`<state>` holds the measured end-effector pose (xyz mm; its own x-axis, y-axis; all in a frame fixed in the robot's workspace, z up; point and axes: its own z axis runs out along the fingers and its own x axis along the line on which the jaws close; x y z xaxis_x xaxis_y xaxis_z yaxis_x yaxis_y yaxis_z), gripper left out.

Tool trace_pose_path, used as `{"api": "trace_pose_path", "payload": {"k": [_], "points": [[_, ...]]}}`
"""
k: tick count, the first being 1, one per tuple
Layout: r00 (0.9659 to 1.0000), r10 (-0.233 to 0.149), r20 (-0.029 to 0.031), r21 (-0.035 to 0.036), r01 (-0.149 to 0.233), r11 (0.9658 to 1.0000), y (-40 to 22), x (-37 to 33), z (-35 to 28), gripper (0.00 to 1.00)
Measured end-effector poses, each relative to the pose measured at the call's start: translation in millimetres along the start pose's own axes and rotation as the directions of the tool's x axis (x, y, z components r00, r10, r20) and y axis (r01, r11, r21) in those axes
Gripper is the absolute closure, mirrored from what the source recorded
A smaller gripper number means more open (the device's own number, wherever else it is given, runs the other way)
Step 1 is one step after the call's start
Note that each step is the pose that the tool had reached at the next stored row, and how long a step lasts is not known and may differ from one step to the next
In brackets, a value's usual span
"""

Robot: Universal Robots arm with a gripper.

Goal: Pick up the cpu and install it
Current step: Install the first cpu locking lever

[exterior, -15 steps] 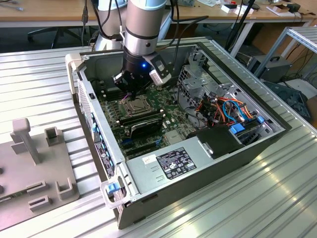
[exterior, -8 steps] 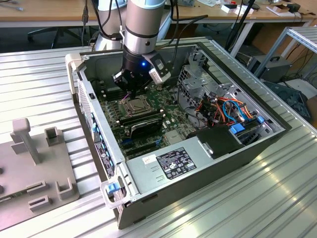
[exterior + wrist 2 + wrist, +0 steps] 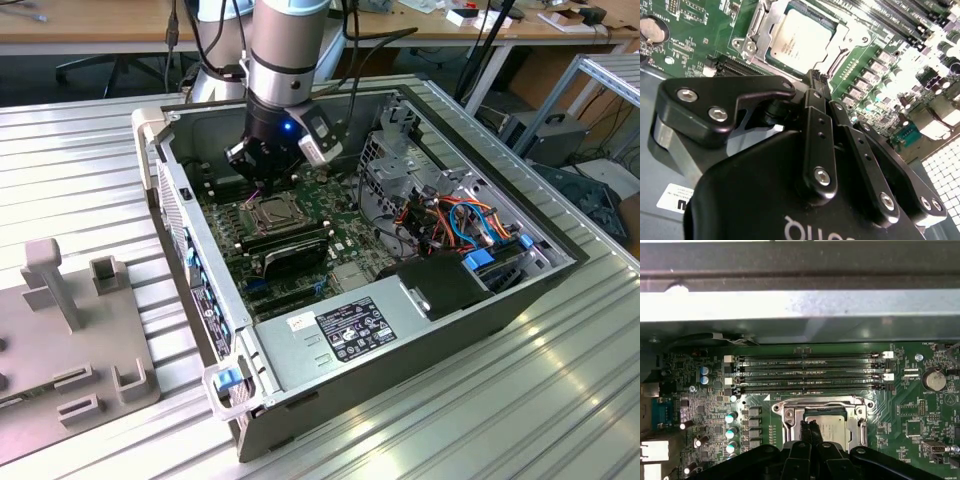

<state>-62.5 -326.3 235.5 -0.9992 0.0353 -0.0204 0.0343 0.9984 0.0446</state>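
Directly above the socket (image 3: 822,422), the hand (image 3: 809,429) hangs with its fingers (image 3: 816,82) pressed together — gripping nothing. Seated in that socket lies the cpu (image 3: 801,39), on the motherboard (image 3: 335,215). Beyond it run the memory slots (image 3: 807,374) — then the case (image 3: 400,340) wall.

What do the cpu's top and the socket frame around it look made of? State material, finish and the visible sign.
cpu: top looks like metal, matte pale silver with a soft, even sheen.
Socket frame: looks like bare stamped steel, brighter, with glinting edges and cut-outs.
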Motion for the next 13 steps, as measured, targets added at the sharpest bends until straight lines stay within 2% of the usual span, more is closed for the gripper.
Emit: {"api": "trace_pose_path", "payload": {"k": [1,2,3,5,13], "points": [[1.0000,0.000,0.0010,-0.0008,0.000,1.0000,4.9,1.4,0.2,0.89],[1.0000,-0.005,0.0076,-0.0112,0.005,0.9999,7.3,2.2,0.3,0.89],[0.9998,-0.015,0.0128,-0.0119,0.015,0.9998,11.4,2.5,0.5,0.89],[0.9992,-0.036,0.0163,-0.0124,0.036,0.9993,14.2,2.7,0.6,0.89],[0.9987,-0.049,0.0162,-0.0125,0.049,0.9987,15.1,2.7,0.7,0.89]]}}
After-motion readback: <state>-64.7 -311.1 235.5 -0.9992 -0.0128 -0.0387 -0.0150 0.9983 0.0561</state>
